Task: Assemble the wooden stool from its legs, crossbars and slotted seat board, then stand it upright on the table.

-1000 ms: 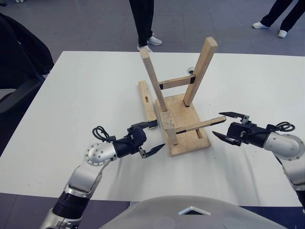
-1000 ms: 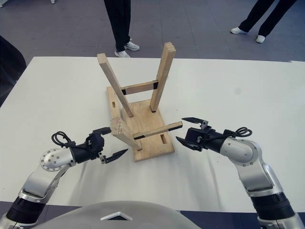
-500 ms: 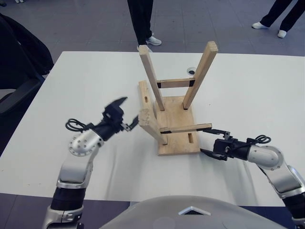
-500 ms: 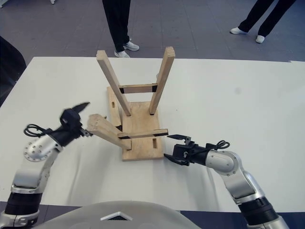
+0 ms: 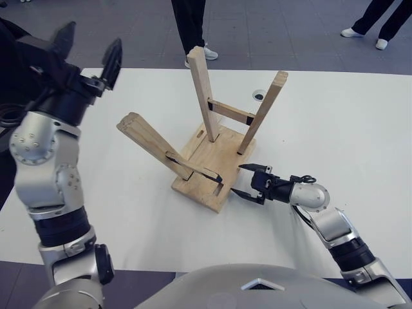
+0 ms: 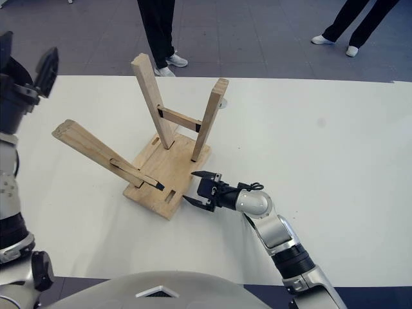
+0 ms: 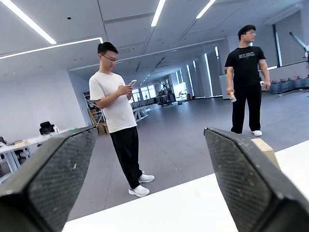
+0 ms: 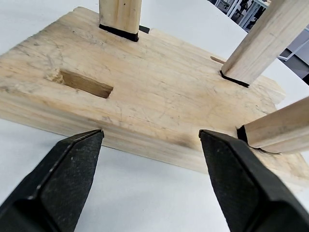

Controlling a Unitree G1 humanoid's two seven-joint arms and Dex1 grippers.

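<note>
Seat board [image 5: 215, 154] lies flat on table [image 5: 335, 109], edge just ahead of our R hand [image 5: 239, 180], which is spread, grasping nothing. L hand [image 5: 90, 42] is high, well apart, also spread. Upright legs [image 5: 203, 90] point up. Third leg [image 5: 154, 145] leans toward L hand, foot joint unclear.

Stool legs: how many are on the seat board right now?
3. The left upright leg and right upright leg stand joined by a crossbar; the leaning leg tilts toward the robot's left. None seems hidden.
</note>
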